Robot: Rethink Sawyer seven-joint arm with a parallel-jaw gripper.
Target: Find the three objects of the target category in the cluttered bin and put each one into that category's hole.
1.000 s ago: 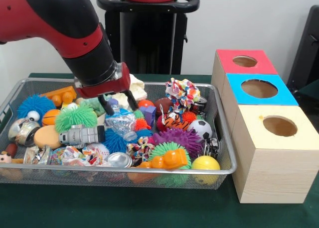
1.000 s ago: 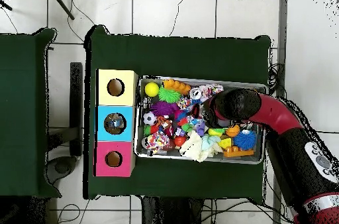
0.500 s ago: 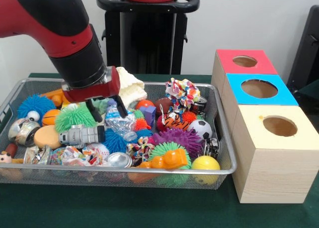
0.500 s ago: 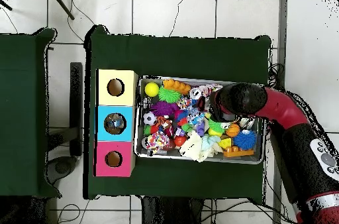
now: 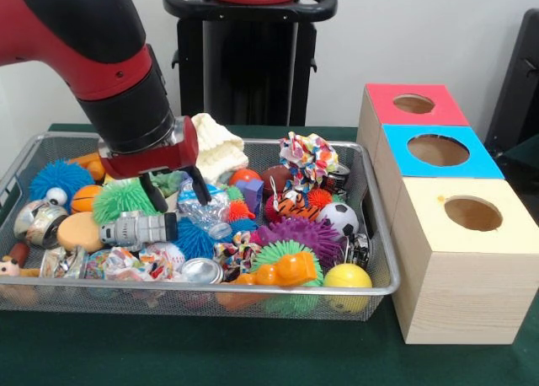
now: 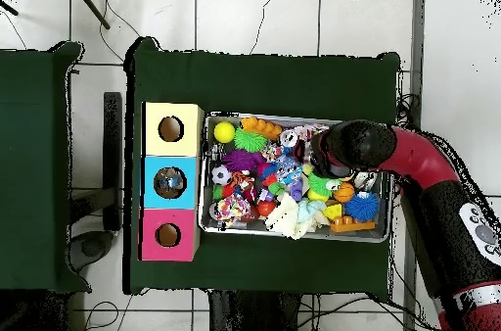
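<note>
The cluttered bin [image 5: 253, 290] is a wide silver mesh basket full of toys on the green table; it also shows in the overhead view [image 6: 207, 231]. My gripper [image 5: 178, 195] hangs inside it, left of centre. It is open and empty, with its fingers [image 5: 155, 195] spread just over a crushed clear bottle [image 5: 202, 209] and beside a green spiky ball [image 5: 125, 197]. Three wooden boxes with holes stand right of the bin: red-topped [image 5: 413, 104], blue-topped [image 5: 438, 151] and yellow-topped [image 5: 472, 214]. In the overhead view my arm [image 6: 354, 145] covers the gripper.
Around the gripper lie a white knitted cloth [image 5: 217, 145], a grey toy robot [image 5: 135, 230], a blue spiky ball [image 5: 57, 177], a purple spiky ball [image 5: 299, 233], a small football [image 5: 341, 217], an orange toy [image 5: 282, 270] and a yellow ball [image 5: 347, 276].
My gripper has moved to the picture's left in the front view, off the white cloth, and now hangs over the bottle and green spiky ball. It stays open.
</note>
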